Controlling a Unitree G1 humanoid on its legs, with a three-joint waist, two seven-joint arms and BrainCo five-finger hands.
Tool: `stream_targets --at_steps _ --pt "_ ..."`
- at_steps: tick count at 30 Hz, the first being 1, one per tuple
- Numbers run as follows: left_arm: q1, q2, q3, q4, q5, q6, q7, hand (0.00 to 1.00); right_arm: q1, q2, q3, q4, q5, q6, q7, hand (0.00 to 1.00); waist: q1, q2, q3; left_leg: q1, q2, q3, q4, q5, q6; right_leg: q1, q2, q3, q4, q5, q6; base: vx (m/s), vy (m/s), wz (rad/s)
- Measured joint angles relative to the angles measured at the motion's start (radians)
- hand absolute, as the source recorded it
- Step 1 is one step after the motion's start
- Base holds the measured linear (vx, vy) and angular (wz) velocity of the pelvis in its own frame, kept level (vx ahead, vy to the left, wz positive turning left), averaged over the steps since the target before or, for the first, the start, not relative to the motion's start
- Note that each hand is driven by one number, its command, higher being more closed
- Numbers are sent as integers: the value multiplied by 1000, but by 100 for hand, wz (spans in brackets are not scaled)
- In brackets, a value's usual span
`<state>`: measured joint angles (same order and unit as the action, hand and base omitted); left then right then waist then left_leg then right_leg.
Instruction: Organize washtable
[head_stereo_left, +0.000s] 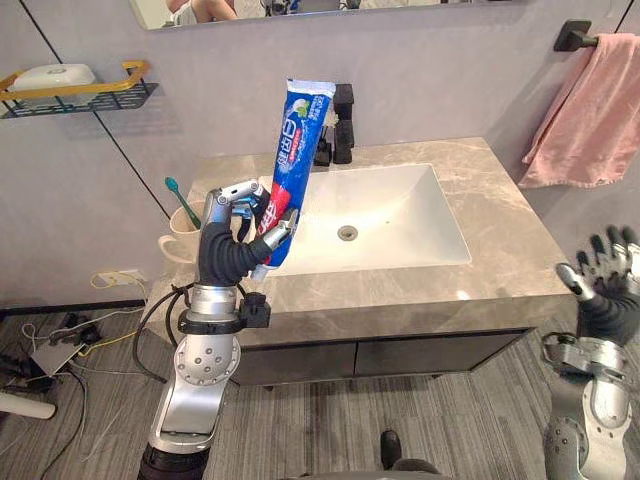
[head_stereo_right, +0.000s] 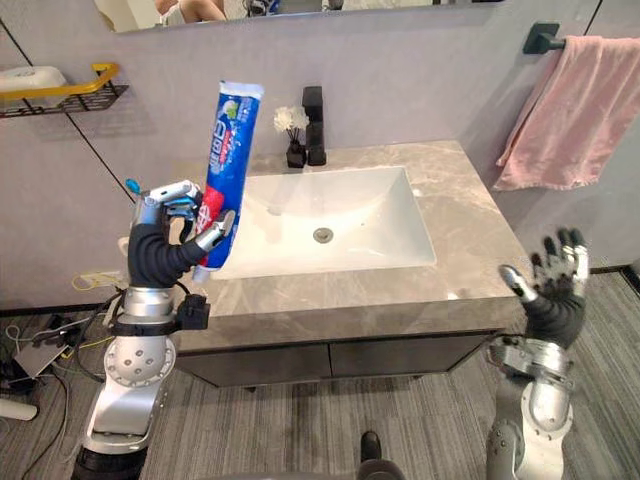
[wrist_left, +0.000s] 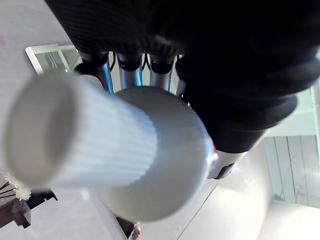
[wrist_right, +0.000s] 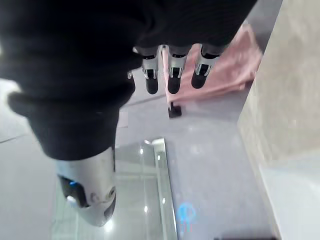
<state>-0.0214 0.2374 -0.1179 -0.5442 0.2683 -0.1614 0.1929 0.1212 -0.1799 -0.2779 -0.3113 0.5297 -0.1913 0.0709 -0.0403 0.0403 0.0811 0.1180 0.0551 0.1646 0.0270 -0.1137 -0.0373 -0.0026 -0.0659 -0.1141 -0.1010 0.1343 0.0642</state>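
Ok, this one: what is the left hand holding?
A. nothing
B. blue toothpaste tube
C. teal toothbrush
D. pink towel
B: the left hand is curled round the blue toothpaste tube, held upright, cap down; the teal toothbrush stands in the cup on the counter.

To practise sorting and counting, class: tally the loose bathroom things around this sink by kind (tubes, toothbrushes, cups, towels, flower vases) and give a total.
toothpaste tube: 1
toothbrush: 1
cup: 1
pink towel: 1
flower vase: 1
Total: 5
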Motion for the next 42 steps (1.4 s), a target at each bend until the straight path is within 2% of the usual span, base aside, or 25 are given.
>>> stream_targets --at_steps 2,7,12,15,18,22,30,42 --pt "0 0 -7 0 0 0 -4 100 -17 -5 44 0 29 2 22 0 1 0 -8 -1 -1 -4 0 0 0 2 -2 -6 0 1 1 -10 2 11" --pt "-3 -1 -73 0 0 -1 -18 100 -106 -23 271 0 102 23 89 0 7 -5 -23 -1 -3 -26 5 0 0 16 -6 -27 0 0 1 -17 -3 12" --pt "-27 -3 -88 5 0 0 -18 100 -138 -23 342 3 232 46 123 0 27 -10 -32 -4 -4 -30 6 1 1 18 -8 -35 0 0 1 -33 -9 5" --pt "-47 -7 -101 6 0 -1 -18 100 -170 -23 397 18 295 52 131 0 26 -12 -35 -5 -4 -36 5 1 1 18 -9 -42 0 0 1 -22 -9 6" --pt "-70 -12 -141 28 1 -1 -17 100 -206 -24 481 18 374 81 163 0 26 -15 -45 -4 -3 -38 -1 7 1 18 -9 -44 0 0 1 0 0 0" --pt "-85 -20 -161 74 1 -1 -17 100 -234 -21 563 18 436 98 197 0 26 -23 -61 -1 -4 -40 -14 12 1 15 -9 -47 0 0 1 -3 -2 1" --pt "-97 -20 -216 92 1 1 -17 100 -258 0 683 38 542 130 218 0 26 -37 -80 0 -5 -41 -19 13 1 15 -10 -49 0 0 1 0 0 0" --pt "-156 -30 -271 165 2 1 -20 100 -292 11 699 72 581 131 210 0 25 -43 -85 2 -5 -50 -29 24 1 14 -10 -53 0 -1 0 -3 -1 0"
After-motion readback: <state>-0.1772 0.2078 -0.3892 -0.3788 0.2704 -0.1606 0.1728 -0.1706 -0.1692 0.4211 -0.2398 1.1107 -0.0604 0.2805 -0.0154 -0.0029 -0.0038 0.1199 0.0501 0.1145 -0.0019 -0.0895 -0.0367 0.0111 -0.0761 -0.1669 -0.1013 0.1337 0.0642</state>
